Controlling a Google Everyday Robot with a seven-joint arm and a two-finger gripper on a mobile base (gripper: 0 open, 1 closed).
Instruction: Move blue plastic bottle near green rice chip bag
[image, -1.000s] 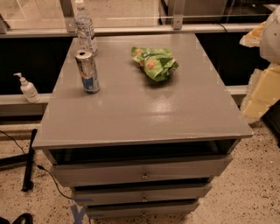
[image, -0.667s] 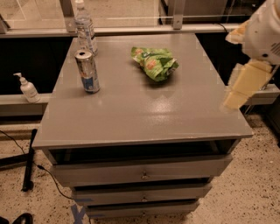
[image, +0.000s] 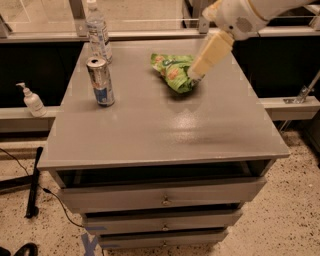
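Swinging in over the table from its right edge, the gripper is hovering beside the bag, apparently carrying nothing; how far open it is, I cannot tell. It should be crossing left toward the bottle standing at the far-left corner, skirting the can.

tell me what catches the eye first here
A pale robot arm reaches in from the top right, its gripper hanging at the right edge of the green rice chip bag toward the back of the grey cabinet top. At the back left corner stands the blue plastic bottle, with a silver-and-blue can just in front of it.
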